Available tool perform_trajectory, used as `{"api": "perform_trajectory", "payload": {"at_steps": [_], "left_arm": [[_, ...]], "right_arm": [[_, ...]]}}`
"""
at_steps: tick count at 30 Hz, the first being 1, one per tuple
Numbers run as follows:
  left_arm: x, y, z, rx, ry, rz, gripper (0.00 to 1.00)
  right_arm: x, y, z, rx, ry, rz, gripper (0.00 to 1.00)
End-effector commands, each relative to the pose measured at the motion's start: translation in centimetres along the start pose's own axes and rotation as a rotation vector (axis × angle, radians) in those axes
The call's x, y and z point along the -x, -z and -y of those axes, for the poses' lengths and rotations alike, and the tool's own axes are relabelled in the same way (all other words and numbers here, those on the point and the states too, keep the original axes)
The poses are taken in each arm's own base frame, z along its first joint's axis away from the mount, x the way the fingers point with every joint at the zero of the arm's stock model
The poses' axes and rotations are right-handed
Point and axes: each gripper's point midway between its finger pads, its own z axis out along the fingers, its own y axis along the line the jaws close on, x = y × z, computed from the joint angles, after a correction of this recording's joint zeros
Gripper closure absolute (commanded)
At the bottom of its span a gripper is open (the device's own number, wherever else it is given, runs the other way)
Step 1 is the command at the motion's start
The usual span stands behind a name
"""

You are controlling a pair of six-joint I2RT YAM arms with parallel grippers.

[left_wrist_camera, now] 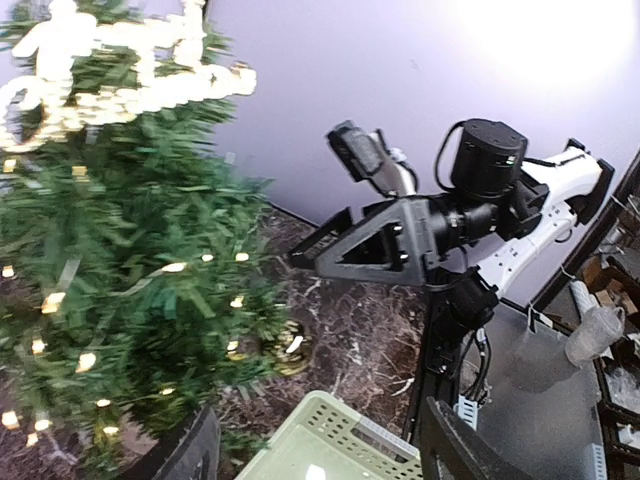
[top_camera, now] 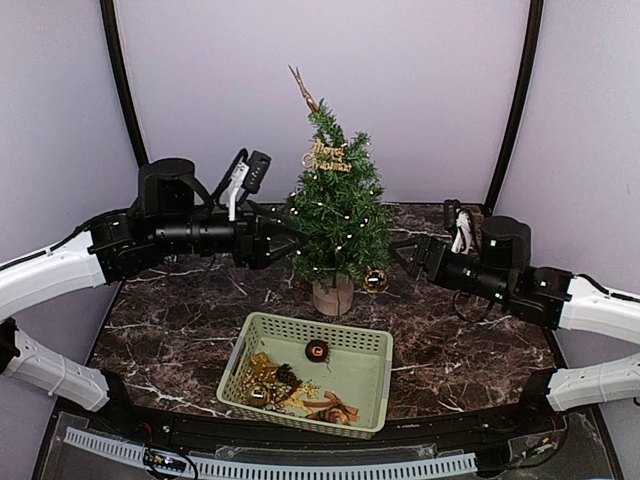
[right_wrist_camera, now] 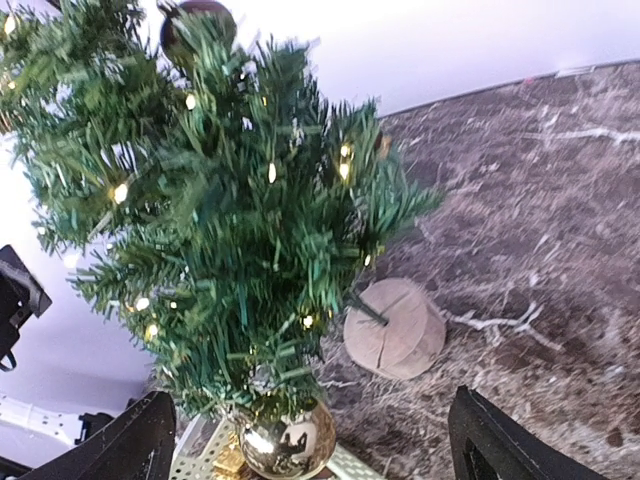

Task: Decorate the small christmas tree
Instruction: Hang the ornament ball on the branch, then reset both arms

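The small christmas tree [top_camera: 335, 215] stands mid-table on its wooden base [top_camera: 333, 295], lit by small lights, with a gold "Merry Christmas" sign [top_camera: 327, 157] near the top. A gold ball [top_camera: 376, 280] hangs from a low right branch. My left gripper [top_camera: 290, 238] is open and empty at the tree's left side. My right gripper [top_camera: 400, 250] is open and empty just right of the gold ball. In the right wrist view the gold ball [right_wrist_camera: 285, 440] hangs between the wide-apart fingers [right_wrist_camera: 130, 445], with the base [right_wrist_camera: 395, 328] behind. In the left wrist view the tree [left_wrist_camera: 130, 250] fills the left.
A pale green basket [top_camera: 320, 325] sits in front of the tree, holding a dark red ball [top_camera: 317, 351], gold ornaments [top_camera: 262, 375] and a brown bow [top_camera: 335, 408]. The table is dark marble, with a wall close behind. The basket's corner [left_wrist_camera: 340, 425] shows between my left fingers.
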Motion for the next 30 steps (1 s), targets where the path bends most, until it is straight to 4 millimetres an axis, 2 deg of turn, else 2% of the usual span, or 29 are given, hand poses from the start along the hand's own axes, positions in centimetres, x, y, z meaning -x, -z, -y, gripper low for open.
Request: {"api": "perform_trajectory", "payload": {"at_steps": [1,5,9,12,15,16,17,18,19,20,21,22,26,29,30], "left_arm": [[1.2,3.6,-1.9,0.032,0.064,0.009,0.28],[2.4,5.8,-5.4,0.131,0.103,0.017,0.25],[2.3,7.2,-10.4,0.212,0.178,0.045,0.24],[2.3,8.2,-15.2,0.29,0.211,0.103,0.24],[1.8,8.8,-20.3,0.413,0.222,0.139,0.24],[1.4,9.6,-22.4,0.474,0.232,0.152,0.24],[0.7,9.6,-24.5,0.525,0.239,0.156,0.24],[-0.8,10.0,-27.1,0.577,0.267,0.137,0.24],[-1.1,10.4,-28.6,0.619,0.263,0.149,0.24],[-2.8,10.8,-30.9,0.665,0.283,0.124,0.25],[-3.2,11.9,-32.6,0.713,0.281,0.141,0.25],[-4.5,12.0,-34.0,0.735,0.287,0.125,0.24],[-7.2,15.1,-37.9,0.812,0.256,0.21,0.23],[-9.7,19.5,-40.3,0.895,0.283,0.279,0.23],[-9.4,20.6,-40.4,0.908,0.275,0.322,0.23]], "right_arm": [[3.3,1.0,0.0,-0.095,0.105,0.072,0.03],[5.8,1.4,0.2,-0.15,0.151,0.116,0.01],[8.5,0.9,1.1,-0.166,0.168,0.161,0.01],[10.4,-0.3,3.1,-0.186,0.163,0.184,0.01],[12.2,-1.5,5.7,-0.188,0.142,0.215,0.01],[12.7,-1.9,6.8,-0.203,0.144,0.223,0.01],[13.1,-2.3,7.9,-0.226,0.157,0.23,0.01],[13.5,-2.6,9.2,-0.258,0.171,0.238,0.01],[13.8,-2.9,10.6,-0.295,0.183,0.243,0.01],[14.2,-3.0,12.0,-0.328,0.191,0.249,0.01],[14.5,-3.1,13.4,-0.354,0.2,0.251,0.01],[14.9,-2.9,14.7,-0.378,0.206,0.262,0.01],[16.8,-0.2,19.9,-0.46,0.197,0.334,0.01],[17.7,2.5,22.9,-0.518,0.198,0.384,0.01],[17.9,3.4,23.6,-0.539,0.203,0.403,0.01]]}}
